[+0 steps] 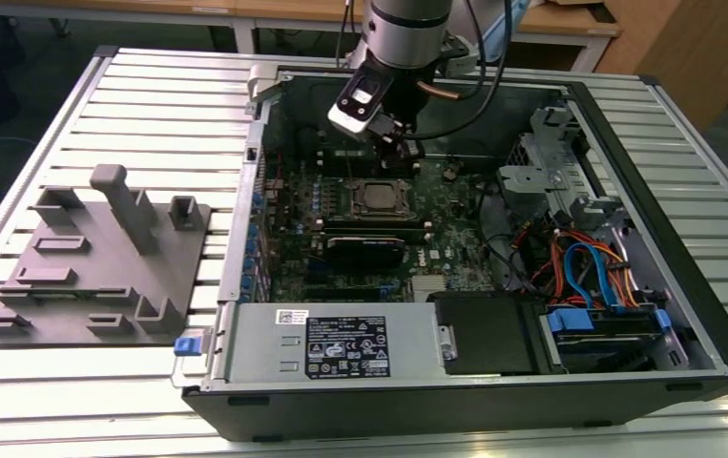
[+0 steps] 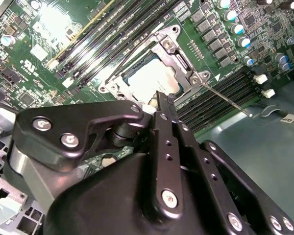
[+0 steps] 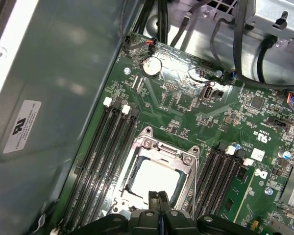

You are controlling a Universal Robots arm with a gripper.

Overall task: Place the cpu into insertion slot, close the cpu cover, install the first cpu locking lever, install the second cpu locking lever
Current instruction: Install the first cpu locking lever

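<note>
Bright overhead light washes the slatted table (image 1: 147, 86); the computer case (image 1: 466, 405) interior is dimmer. Glare whitens the cpu (image 3: 156, 177) in the first wrist view and bleaches a patch of the motherboard (image 2: 51, 22) in the second wrist view

A slatted metal table (image 1: 147, 86) carries two things. An open computer case (image 1: 440, 405) lies on its side, reaching from the middle to the edge on the exterior view's right. A grey moulded fixture plate (image 1: 96, 277) lies flat just beside it, towards the opposite edge.
</note>
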